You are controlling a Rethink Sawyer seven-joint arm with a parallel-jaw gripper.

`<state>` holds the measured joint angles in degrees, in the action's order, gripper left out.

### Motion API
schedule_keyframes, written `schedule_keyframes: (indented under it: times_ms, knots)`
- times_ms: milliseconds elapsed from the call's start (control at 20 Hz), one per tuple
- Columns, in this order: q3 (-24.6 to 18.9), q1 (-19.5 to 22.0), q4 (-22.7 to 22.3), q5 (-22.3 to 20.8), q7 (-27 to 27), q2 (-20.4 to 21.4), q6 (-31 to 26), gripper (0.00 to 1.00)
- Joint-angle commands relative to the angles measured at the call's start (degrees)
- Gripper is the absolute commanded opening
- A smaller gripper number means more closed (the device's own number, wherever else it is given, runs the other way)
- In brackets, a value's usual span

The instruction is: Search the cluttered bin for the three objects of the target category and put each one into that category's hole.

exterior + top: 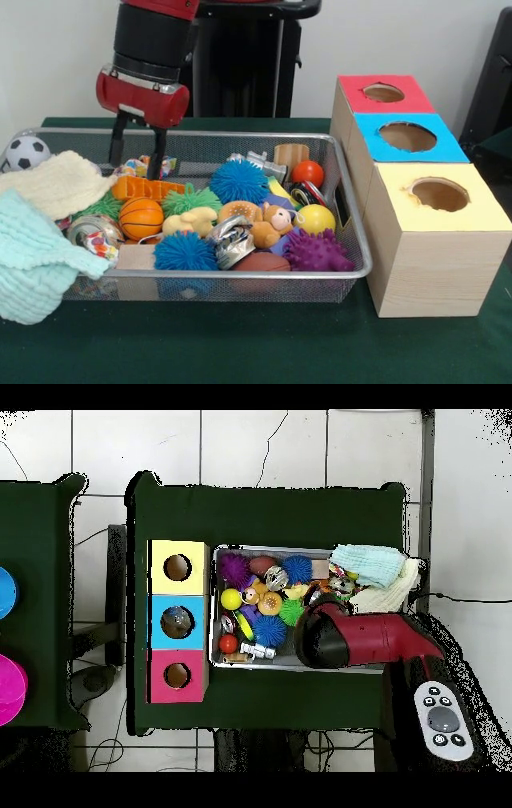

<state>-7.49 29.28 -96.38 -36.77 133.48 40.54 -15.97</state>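
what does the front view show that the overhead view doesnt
Only the front view shows the gripper, its fingers apart above the orange toy, and the soccer ball at the bin's end. Only the overhead view shows a button panel on the arm, which hides the gripper. Both show the mesh bin, the cloths and the three-hole box.

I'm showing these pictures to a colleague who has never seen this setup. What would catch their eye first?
Most likely the wire mesh bin heaped with bright toys, such as a blue spiky ball, a purple spiky ball and a small basketball. Next, the red and black arm whose gripper reaches down with open fingers into the back of the bin, left of centre. Beside the bin stands a row of wooden boxes with red, blue and yellow holed tops.
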Motion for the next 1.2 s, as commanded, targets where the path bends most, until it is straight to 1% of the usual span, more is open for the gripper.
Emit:
schedule_keyframes:
  times_ms: [50,200,500,600,650,750,900,1000,1100,1200]
  knots:
    - [-12.68,1.39,-5.84,6.11,-5.46,-0.51,-7.41,1.00]
    - [-13.82,1.33,-6.66,7.94,-3.89,-0.61,-7.17,1.00]
    - [-12.73,-1.60,-6.99,11.41,0.14,-1.74,-8.07,1.00]
    - [-12.65,-2.14,-7.13,12.82,0.97,-3.07,-8.35,1.00]
    - [-12.27,-2.68,-7.13,13.09,1.69,-3.90,-7.52,1.00]
    - [-11.95,-3.14,-7.62,15.79,3.37,-5.24,-8.77,1.00]
    - [-10.12,-4.63,-7.58,19.71,5.96,-6.64,-11.48,1.00]
    - [-8.54,-5.39,-7.40,21.51,6.93,-7.89,-12.50,1.00]
    - [-6.72,-6.24,-6.17,21.74,6.95,-9.94,-11.75,1.00]
    - [-6.44,-5.54,-5.24,22.43,6.65,-13.24,-9.82,1.00]
